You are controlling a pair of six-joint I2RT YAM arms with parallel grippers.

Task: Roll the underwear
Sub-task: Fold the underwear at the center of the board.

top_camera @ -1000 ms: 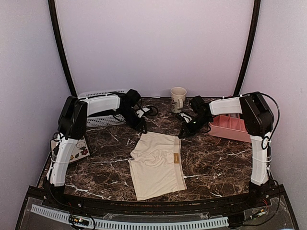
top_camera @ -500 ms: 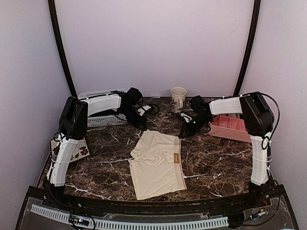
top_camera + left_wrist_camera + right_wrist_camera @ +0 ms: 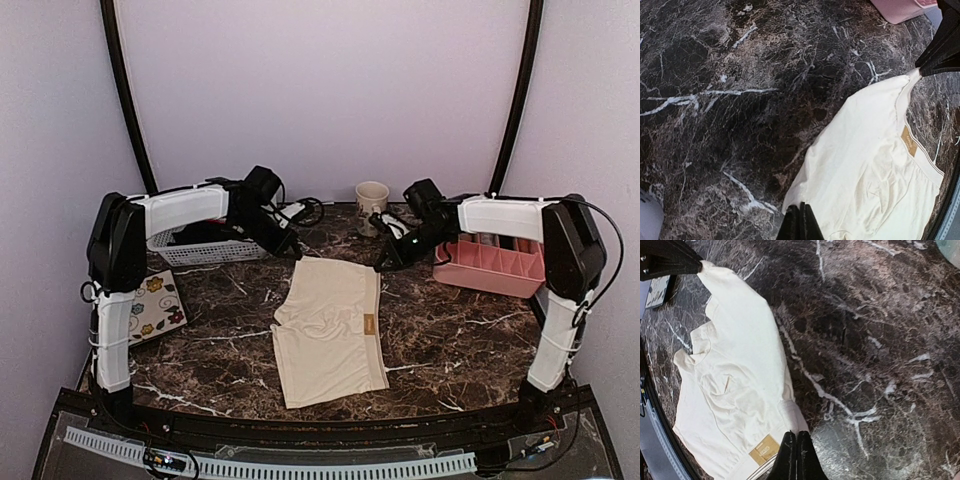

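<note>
The cream underwear [image 3: 330, 330] lies on the dark marble table [image 3: 450, 330] with a tan label near its right side. My left gripper [image 3: 291, 251] is shut on its far left corner. My right gripper [image 3: 384, 264] is shut on its far right corner. The far edge is stretched straight between them and raised slightly. In the left wrist view the black fingertips [image 3: 801, 220] pinch the cloth [image 3: 875, 150]. In the right wrist view my gripper [image 3: 796, 437] is shut on the waistband corner of the underwear [image 3: 735, 365].
A white slotted basket [image 3: 205, 250] stands at the back left, under the left arm. A pale mug [image 3: 372, 200] sits at the back centre. A pink compartment tray [image 3: 490, 268] stands at the right. A floral tile [image 3: 155, 308] lies at the left edge.
Both arms have lifted and the left gripper has closed. The underwear's far edge has been pulled up, straightening the cloth.
</note>
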